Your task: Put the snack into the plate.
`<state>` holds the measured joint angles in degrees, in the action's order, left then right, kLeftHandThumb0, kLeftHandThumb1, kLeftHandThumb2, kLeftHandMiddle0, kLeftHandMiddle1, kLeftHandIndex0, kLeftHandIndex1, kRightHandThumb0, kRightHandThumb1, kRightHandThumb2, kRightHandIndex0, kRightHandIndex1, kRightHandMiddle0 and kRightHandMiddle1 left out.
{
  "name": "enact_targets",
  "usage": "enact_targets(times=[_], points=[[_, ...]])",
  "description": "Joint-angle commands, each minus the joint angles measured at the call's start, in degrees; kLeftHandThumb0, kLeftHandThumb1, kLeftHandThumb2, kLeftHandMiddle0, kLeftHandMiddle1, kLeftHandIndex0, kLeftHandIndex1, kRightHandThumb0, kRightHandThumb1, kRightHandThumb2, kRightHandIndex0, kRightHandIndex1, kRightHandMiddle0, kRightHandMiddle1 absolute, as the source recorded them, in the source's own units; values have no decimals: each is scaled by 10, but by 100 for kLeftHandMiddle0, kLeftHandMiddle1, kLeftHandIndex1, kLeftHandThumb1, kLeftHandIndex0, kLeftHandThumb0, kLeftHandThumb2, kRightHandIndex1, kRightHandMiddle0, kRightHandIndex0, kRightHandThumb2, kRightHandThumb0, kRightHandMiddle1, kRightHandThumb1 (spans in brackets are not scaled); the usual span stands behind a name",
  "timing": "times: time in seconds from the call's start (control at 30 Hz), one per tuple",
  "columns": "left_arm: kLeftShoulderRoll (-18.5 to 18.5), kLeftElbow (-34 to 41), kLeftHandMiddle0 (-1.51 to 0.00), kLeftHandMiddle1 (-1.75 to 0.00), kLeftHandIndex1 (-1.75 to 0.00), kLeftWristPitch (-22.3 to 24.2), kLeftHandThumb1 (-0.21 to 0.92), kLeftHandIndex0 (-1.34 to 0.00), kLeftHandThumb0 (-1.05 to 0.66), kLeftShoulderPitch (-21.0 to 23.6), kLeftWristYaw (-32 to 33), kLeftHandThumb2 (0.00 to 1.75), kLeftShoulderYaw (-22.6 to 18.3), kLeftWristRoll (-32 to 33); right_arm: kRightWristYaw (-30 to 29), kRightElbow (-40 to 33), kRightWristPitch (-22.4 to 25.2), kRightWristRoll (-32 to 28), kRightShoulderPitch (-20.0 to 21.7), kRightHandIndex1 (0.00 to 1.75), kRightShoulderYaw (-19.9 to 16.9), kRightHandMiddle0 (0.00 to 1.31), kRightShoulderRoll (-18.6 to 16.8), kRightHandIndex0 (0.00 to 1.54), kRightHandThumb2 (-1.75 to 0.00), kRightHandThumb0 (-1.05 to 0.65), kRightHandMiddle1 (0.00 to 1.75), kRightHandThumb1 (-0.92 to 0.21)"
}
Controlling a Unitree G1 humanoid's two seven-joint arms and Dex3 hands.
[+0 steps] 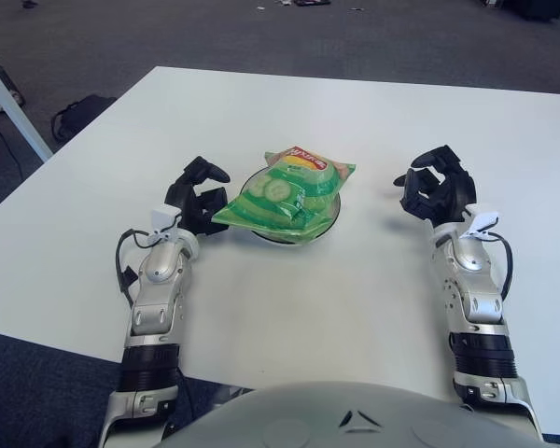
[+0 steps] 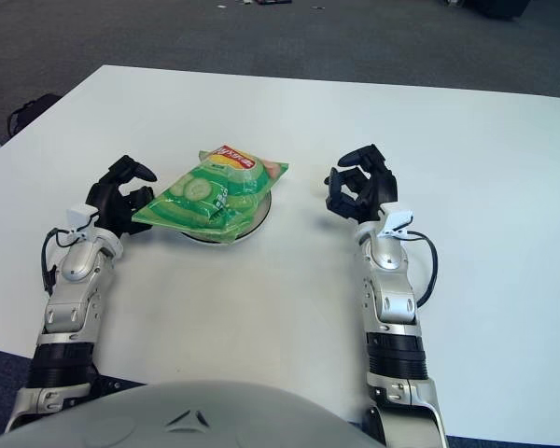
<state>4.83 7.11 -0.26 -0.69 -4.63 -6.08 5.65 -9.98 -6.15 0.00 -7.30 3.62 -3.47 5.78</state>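
The green snack bag (image 1: 287,194) lies across the plate (image 1: 325,220) in the middle of my white desk (image 1: 355,299). My left hand (image 1: 198,198) sits just beside its left corner, fingers loosely curled, gripping nothing. My right hand (image 1: 436,191) is well right of the plate, fingers curled, empty.

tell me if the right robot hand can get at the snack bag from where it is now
Probably yes. The right robot hand shows to the right of the snack bag, which lies on the plate, with only bare white table between them. Its fingers hold nothing, and nothing blocks the bag's right edge.
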Motion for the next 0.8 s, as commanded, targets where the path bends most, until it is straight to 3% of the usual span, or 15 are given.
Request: enact_targets(times=[0.0, 0.33, 0.77], points=[[-8, -18, -122, -175, -175, -5, 51, -46, -42, -40, -6, 108, 4, 5, -16, 47, -30, 16, -86, 152, 13, 50, -60, 69, -130, -1, 175, -27], [-12, -12, -121, -175, -175, -4, 48, -48, -43, -44, -1, 111, 2, 9, -2, 101, -71, 26, -78, 163, 24, 51, -41, 70, -141, -1, 175, -21], [-10, -27, -120, -175, -175, -16, 47, -49, -43, -41, 4, 112, 4, -6, 35, 129, -74, 9, -67, 174, 21, 52, -38, 69, -149, -1, 174, -17]])
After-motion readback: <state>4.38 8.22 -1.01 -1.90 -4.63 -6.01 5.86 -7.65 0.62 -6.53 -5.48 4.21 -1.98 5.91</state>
